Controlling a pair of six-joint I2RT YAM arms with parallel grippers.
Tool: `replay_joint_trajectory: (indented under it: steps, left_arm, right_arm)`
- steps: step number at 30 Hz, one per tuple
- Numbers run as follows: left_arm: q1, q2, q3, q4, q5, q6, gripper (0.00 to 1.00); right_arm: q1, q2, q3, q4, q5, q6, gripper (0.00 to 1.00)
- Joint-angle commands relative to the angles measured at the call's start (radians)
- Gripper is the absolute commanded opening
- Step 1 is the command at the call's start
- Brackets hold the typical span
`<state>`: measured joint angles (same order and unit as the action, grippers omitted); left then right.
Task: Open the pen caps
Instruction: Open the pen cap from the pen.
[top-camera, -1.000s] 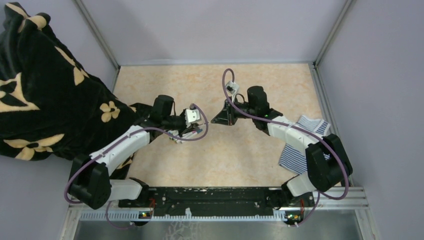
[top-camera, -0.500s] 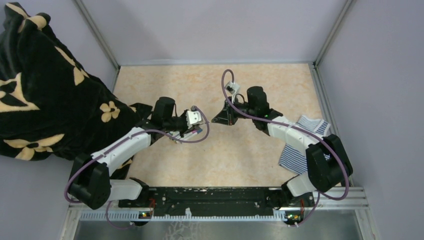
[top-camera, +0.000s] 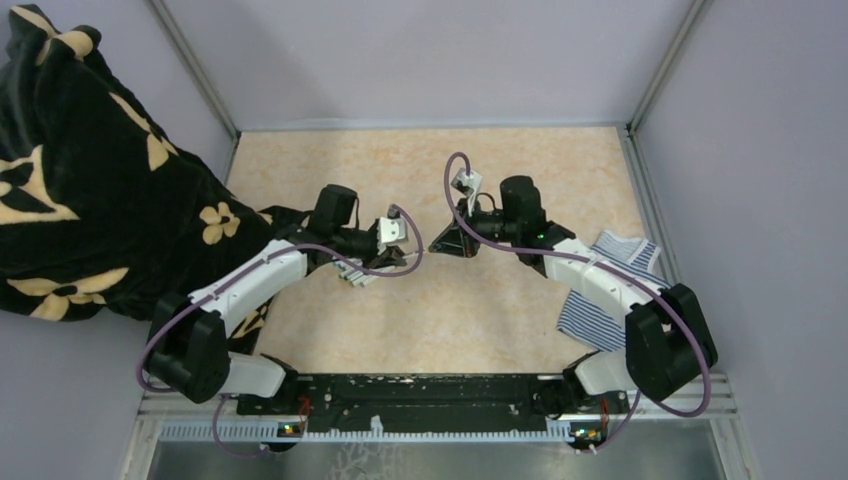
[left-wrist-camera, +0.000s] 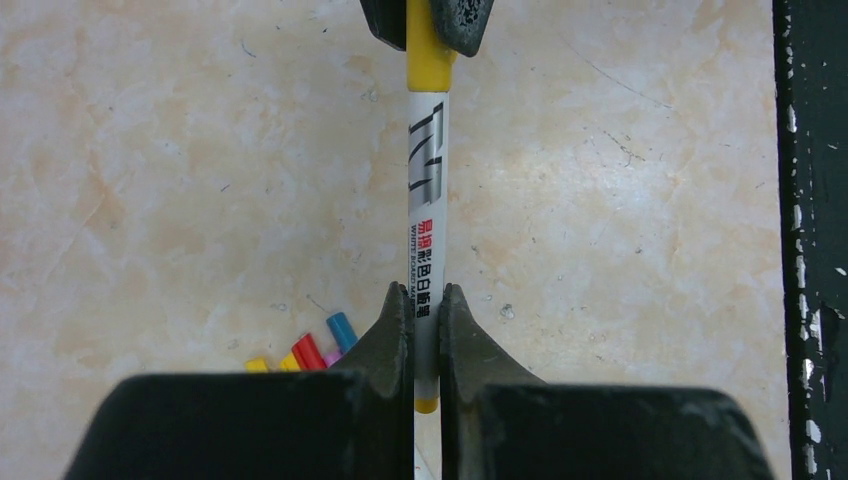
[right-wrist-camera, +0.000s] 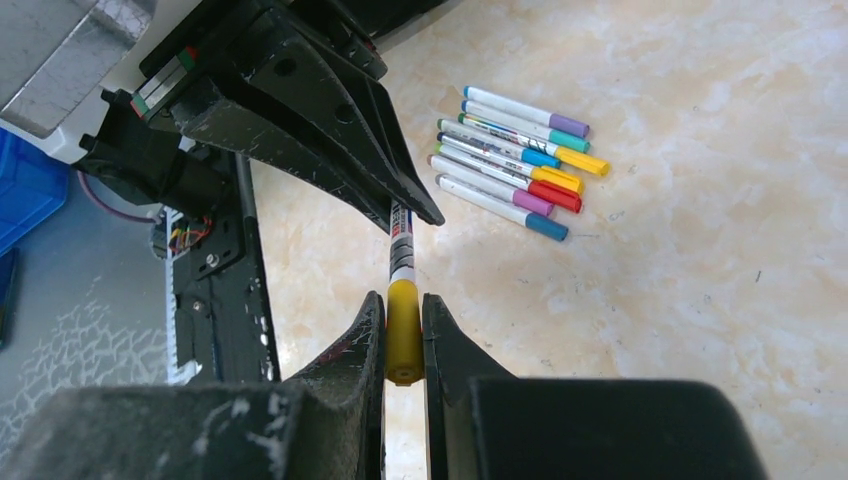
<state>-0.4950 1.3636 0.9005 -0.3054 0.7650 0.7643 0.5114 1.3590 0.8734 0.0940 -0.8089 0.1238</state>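
One pen (left-wrist-camera: 427, 190) is held above the table (right-wrist-camera: 700, 200) betw. both arms: left tool (left-wrist-camera: 426, 300) clamped narrow on its white barrel, right tool (right-wrist-camera: 403, 310) pinched on the yellow cap (left-wrist-camera: 429, 70), which looks not yet off. Approx. seven other pens (right-wrist-camera: 510, 165) lie side by side on the table, seemingly all capped, no loose caps visible. By my reading the task is at its 1st pull, w/ the rest to do.

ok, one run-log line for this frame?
phase: uncapping | left gripper: shut on yellow pen | right gripper: shut on yellow cap | cap: not yet off | other pens: capped, lying in row
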Motion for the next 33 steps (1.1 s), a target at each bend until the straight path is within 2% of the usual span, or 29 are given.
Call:
replay_joint_trajectory:
  steps: [1,6,11,17,20,28,33]
  left_arm:
    - [0.003,0.023,0.017,-0.081,-0.017,0.005,0.0]
    - [0.002,-0.001,-0.024,0.025,-0.131,-0.043,0.0]
    - [0.0,-0.025,-0.053,0.116,-0.243,-0.081,0.0]
    - [-0.002,-0.043,-0.078,0.162,-0.282,-0.077,0.0]
    - [-0.004,-0.041,-0.077,0.128,-0.245,-0.046,0.0]
    - [-0.003,0.02,0.004,-0.087,-0.107,0.046,0.0]
    - [-0.002,0.049,0.032,-0.153,-0.091,0.067,0.0]
  right_arm:
    - [-0.008,-0.057,0.01,0.059,-0.015,-0.045,0.0]
    - [-0.013,-0.048,0.02,0.058,0.013,-0.013,0.0]
    - [-0.017,-0.027,0.038,0.047,0.108,0.038,0.0]
    - [-0.021,-0.019,0.044,0.041,0.156,0.041,0.0]
    - [-0.026,-0.025,0.042,0.04,0.16,0.021,0.0]
    - [-0.032,-0.074,0.028,0.026,0.103,-0.092,0.0]
    - [-0.038,-0.091,0.038,-0.005,0.092,-0.135,0.0]
